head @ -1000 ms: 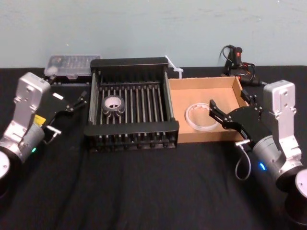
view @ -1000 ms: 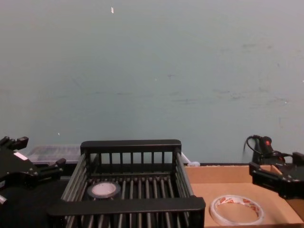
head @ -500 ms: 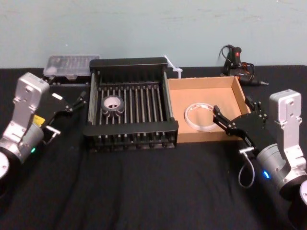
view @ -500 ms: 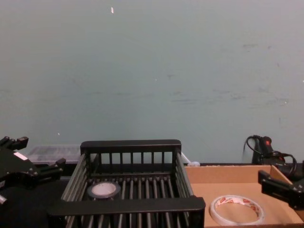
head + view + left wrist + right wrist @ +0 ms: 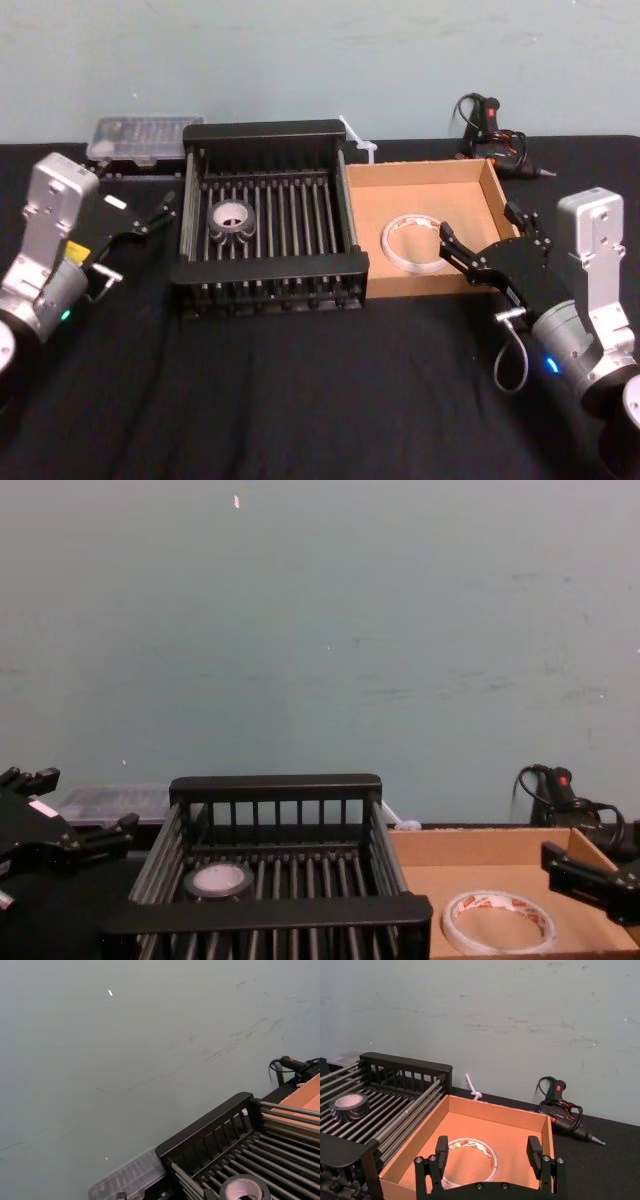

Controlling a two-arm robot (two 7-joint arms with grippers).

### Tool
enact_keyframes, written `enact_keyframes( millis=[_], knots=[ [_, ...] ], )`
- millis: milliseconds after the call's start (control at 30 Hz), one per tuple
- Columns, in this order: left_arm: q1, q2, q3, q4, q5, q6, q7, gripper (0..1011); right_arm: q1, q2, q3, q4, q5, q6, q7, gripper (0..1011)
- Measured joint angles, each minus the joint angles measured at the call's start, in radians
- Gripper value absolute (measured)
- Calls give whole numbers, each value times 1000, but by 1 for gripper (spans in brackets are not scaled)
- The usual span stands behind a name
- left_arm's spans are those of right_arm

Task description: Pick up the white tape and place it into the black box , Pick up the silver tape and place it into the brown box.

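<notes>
1. Head view: black table [image 5: 300,400] against a pale green wall [image 5: 300,50]; silver tape [image 5: 233,215] in the black box [image 5: 265,272]; white tape [image 5: 415,243] in the brown box [image 5: 470,175].
2. Right gripper [image 5: 478,245] spread, empty, at the tray's right wall; left gripper [image 5: 160,208] spread, empty, left of the crate.

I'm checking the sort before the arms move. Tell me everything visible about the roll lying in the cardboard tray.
The white tape is a thin, wide ring, whitish and translucent, with faint red print along its inner edge. It lies flat on the plain floor of the brown box, toward the tray's near side, apart from its walls. Nothing grips it; the right gripper hangs just beside it, jaws open.
</notes>
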Motion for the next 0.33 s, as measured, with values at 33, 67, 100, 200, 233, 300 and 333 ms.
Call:
enact_keyframes(
  millis=[33, 67, 100, 200, 233, 300, 333],
  knots=[
    [0, 0, 0, 0, 0, 0, 0, 1001, 0, 0, 0, 0, 0, 0, 0, 1002],
    [0, 0, 0, 0, 0, 0, 0, 1001, 0, 0, 0, 0, 0, 1, 0, 1002],
    [0, 0, 0, 0, 0, 0, 0, 1001, 0, 0, 0, 0, 0, 1, 0, 1002],
    [0, 0, 0, 0, 0, 0, 0, 1001, 0, 0, -1, 0, 0, 2, -1, 1002],
    [0, 0, 0, 0, 0, 0, 0, 1001, 0, 0, -1, 0, 0, 2, -1, 1002],
    [0, 0, 0, 0, 0, 0, 0, 1001, 0, 0, -1, 0, 0, 2, -2, 1002],
    [0, 0, 0, 0, 0, 0, 0, 1001, 0, 0, -1, -1, 0, 2, -2, 1002]
  ],
)
